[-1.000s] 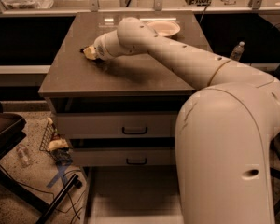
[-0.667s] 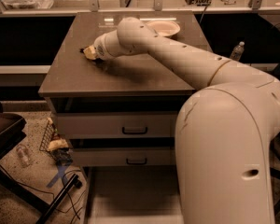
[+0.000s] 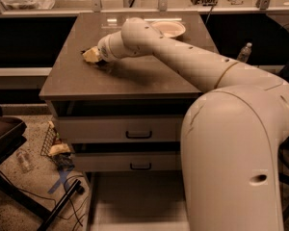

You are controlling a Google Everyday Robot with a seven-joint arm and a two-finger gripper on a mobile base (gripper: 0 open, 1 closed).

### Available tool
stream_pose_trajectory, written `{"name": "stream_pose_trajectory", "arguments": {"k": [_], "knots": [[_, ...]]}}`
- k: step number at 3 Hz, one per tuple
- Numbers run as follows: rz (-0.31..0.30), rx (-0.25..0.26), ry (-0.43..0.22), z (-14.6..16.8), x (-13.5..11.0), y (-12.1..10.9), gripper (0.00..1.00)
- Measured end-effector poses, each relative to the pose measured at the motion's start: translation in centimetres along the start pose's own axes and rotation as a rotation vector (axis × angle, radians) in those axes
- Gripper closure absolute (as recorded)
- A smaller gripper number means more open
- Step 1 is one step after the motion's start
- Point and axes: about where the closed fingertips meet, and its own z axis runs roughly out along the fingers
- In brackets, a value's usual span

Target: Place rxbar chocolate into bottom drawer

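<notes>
My gripper (image 3: pixel 93 55) is low over the left part of the brown cabinet top (image 3: pixel 135 76), at the end of the long cream arm (image 3: pixel 183 57) that reaches in from the right. A small dark shape lies right under the gripper; I cannot tell if it is the rxbar chocolate in its black wrapper. The bar shows nowhere else. The bottom drawer (image 3: pixel 135 201) is pulled out at the foot of the cabinet, showing a pale floor. The arm's large body hides the drawer's right part.
A white bowl (image 3: pixel 168 29) stands at the back of the top. Two shut upper drawers (image 3: pixel 135 129) with dark handles sit below the top. A water bottle (image 3: pixel 244 52) is at the right. A wire basket (image 3: pixel 52 139) and a dark cart (image 3: pixel 2 134) stand on the floor at the left.
</notes>
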Motion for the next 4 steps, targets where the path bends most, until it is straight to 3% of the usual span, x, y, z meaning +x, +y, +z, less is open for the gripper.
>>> {"name": "stream_pose_trajectory", "arguments": {"k": [1,2,3,4], "knots": [[0.000,0.000,0.000,0.01,0.00,0.01,0.00],[0.000,0.000,0.000,0.01,0.00,0.01,0.00],[0.000,-0.005,0.002,0.28,0.08,0.24,0.16],[-0.001,-0.009,0.004,0.54,0.16,0.45,0.37]]}}
